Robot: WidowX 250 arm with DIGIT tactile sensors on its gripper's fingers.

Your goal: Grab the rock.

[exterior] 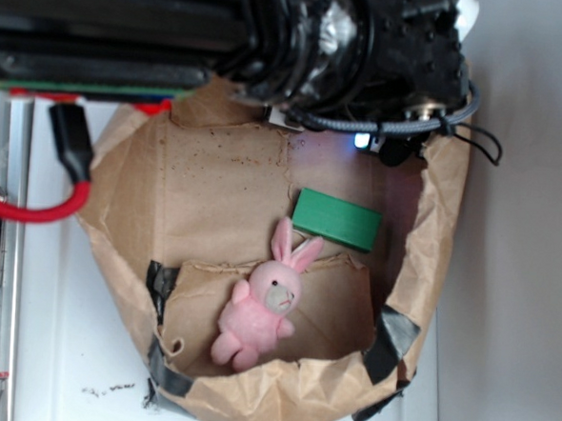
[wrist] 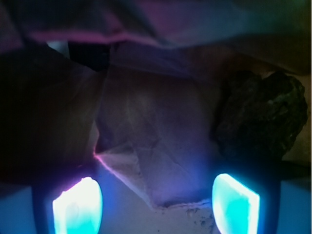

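The wrist view shows the pincer (wrist: 156, 202) spread open, its two fingertips glowing cyan at the bottom corners, left pad (wrist: 78, 207) and right pad (wrist: 235, 204), with nothing between them but crumpled brown paper (wrist: 146, 131); the rock (wrist: 261, 114), a rough dark mottled lump, sits on that paper up and to the right, just beyond the right pad and outside the gap; whether the pad touches it cannot be told.

In the exterior view the arm (exterior: 367, 44) hangs black and cable-wrapped over the far edge of a torn paper bag (exterior: 216, 178) opened flat like a bowl, its corners held with dark tape (exterior: 393, 337); the bag lies on a white table (exterior: 62, 350); the pincer itself is partly hidden under the arm there, with a glowing fingertip showing below it, and the rock cannot be seen in this view; a green block (exterior: 336, 219) lies near the middle of the bag, below the arm; a pink bunny (exterior: 261, 309) lies just beside the block, its ears reaching toward it; a red cable (exterior: 33, 210) curves at the left edge.
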